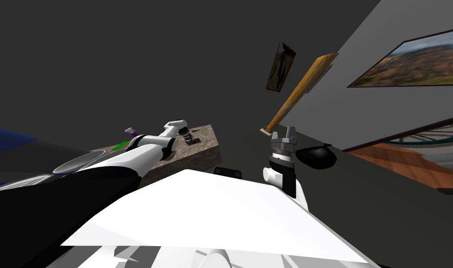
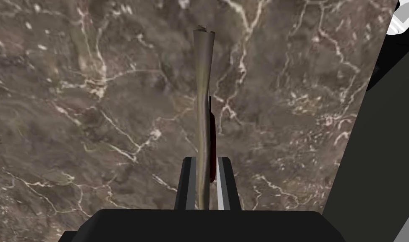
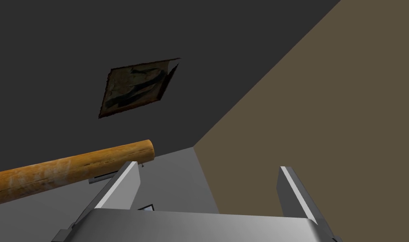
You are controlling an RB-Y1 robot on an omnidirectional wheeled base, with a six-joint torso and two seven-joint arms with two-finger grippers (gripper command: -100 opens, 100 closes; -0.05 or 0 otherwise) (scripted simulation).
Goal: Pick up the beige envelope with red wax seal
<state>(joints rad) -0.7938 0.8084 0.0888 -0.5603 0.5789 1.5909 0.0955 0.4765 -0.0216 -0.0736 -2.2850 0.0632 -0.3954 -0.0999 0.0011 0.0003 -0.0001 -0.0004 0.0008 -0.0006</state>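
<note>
The left gripper (image 2: 205,161) pinches the envelope (image 2: 203,84) edge-on over the marble table (image 2: 73,126). It should lift straight up, squeezing firmly. The right gripper (image 3: 207,167) is open.

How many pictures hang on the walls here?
At least 3: a dark picture on the dark wall, a landscape picture on the grey wall, another there partly behind the wooden post. More may be hidden.

Envelope (image 2: 203,105) edge-on above table (image 2: 94,105): both faces hidden, just thin beige strip visible. Seal (image 2: 212,134) reads as dark red sliver on one side, shape cannot be told. Envelope's lower end hidden between fingers and behind dark body of left pincer (image 2: 205,161). Head view: green thing (image 1: 121,145) and purple thing (image 1: 133,133) at table's left end too small to name, partly hidden by left forearm. Wooden post (image 3: 69,170) beyond table: one end cut off by right wrist view's edge.
</note>
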